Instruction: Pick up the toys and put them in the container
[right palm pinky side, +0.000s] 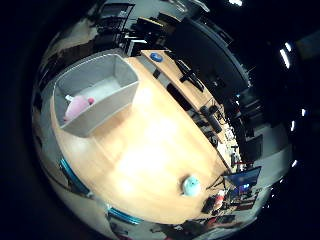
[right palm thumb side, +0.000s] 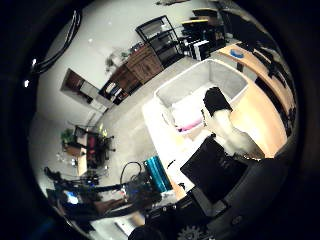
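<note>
Reaching next for the teal toy (right palm pinky side: 191, 186), which lies alone near the desk (right palm pinky side: 150, 160) edge, well apart from the grey container (right palm pinky side: 97, 95) holding a pink toy (right palm pinky side: 76, 107), seems right. Approach from above. The hand (right palm thumb side: 220, 150) holds nothing, its fingers apart as far as I can see.

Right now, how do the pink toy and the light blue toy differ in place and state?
The pink toy lies inside the grey container, against one end wall; the light blue toy sits on the bare wooden table, near the far edge from the container. So the pink toy is already stowed, while the light blue toy is not. Both look small, rounded and soft.
</note>
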